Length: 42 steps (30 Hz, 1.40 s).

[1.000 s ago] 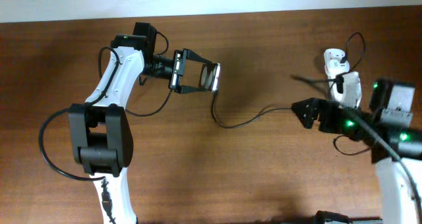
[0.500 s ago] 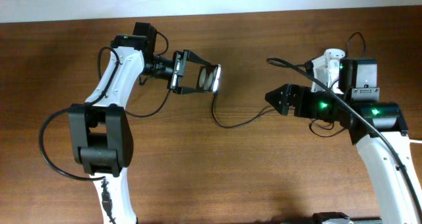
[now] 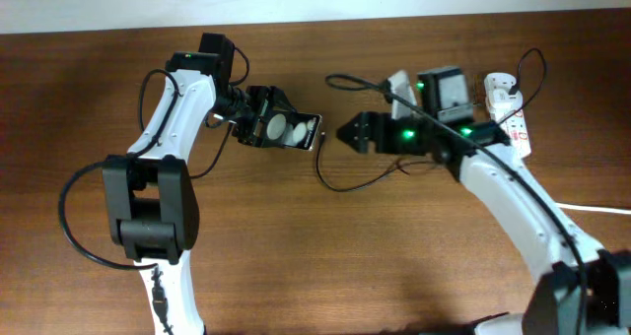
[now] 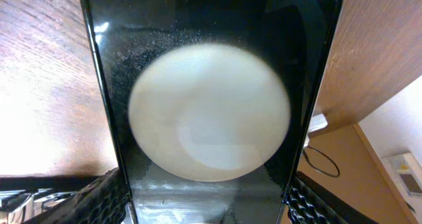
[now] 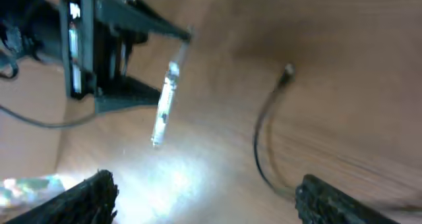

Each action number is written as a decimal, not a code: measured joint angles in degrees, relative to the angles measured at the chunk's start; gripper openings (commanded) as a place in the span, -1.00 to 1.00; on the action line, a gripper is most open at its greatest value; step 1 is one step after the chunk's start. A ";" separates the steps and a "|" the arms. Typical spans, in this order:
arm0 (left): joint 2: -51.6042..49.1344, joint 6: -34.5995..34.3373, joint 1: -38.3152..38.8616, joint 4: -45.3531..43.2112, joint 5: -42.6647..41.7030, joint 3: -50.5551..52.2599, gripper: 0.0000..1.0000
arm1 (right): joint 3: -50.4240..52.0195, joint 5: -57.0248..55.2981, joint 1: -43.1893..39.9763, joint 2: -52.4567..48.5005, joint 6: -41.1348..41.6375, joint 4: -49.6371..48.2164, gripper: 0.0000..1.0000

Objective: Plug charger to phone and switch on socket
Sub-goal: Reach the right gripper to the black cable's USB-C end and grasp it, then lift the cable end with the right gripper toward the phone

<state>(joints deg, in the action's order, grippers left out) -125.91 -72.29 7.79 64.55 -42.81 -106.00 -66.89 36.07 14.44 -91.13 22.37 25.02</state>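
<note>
My left gripper is shut on the phone, held above the table with its glossy face up and two white glares showing. In the left wrist view the phone fills the frame between the fingers. My right gripper is open and empty, just right of the phone. The charger's thin black cable lies on the table below both, its tip near the phone's end. In the right wrist view the phone shows edge-on and the connector tip lies on the wood ahead of the open fingers.
The white socket strip with red marks lies at the far right, a white adapter at its top end. Its thick white cord runs off the right edge. The left arm's black cables hang by its base.
My right arm has swung left from the socket to just beside the phone. My left gripper has turned the phone further towards face-up.
</note>
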 measured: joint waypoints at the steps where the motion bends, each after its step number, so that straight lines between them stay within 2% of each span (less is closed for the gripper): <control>1: 0.00 0.00 0.00 -0.02 0.22 0.00 -0.67 | -0.02 -0.35 1.36 -1.18 1.68 -1.95 0.58; 7: 0.00 0.00 0.00 -0.07 0.46 0.00 -0.64 | -0.04 -8.11 8.76 -5.01 12.55 -11.61 0.18; 9: 0.00 0.00 0.00 -0.07 0.46 0.00 -0.63 | -0.09 -11.45 11.08 -6.60 16.98 -15.69 0.12; 13: 0.00 0.00 0.00 -0.04 0.46 0.00 -0.63 | -0.09 -13.99 12.20 -9.16 20.85 -18.27 -0.01; 20: 0.00 0.00 0.61 -0.07 0.46 0.00 -0.63 | -0.09 -15.37 12.46 -10.21 22.51 -21.84 -0.13; 31: 0.00 0.00 1.75 -0.07 0.46 0.00 -0.61 | -0.09 -18.78 14.75 -12.37 22.64 -20.83 -0.17; 38: 0.00 0.00 1.75 -0.07 0.46 0.00 -0.58 | -0.09 -18.93 14.75 -13.44 22.82 -21.22 -0.56; 42: 0.00 0.00 1.79 -0.07 0.46 0.00 -0.58 | -0.09 -18.69 14.86 -13.44 23.58 -22.32 -0.65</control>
<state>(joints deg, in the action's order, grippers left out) -125.91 -72.29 9.58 64.49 -42.35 -106.00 -66.98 17.39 29.30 -104.57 45.95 2.70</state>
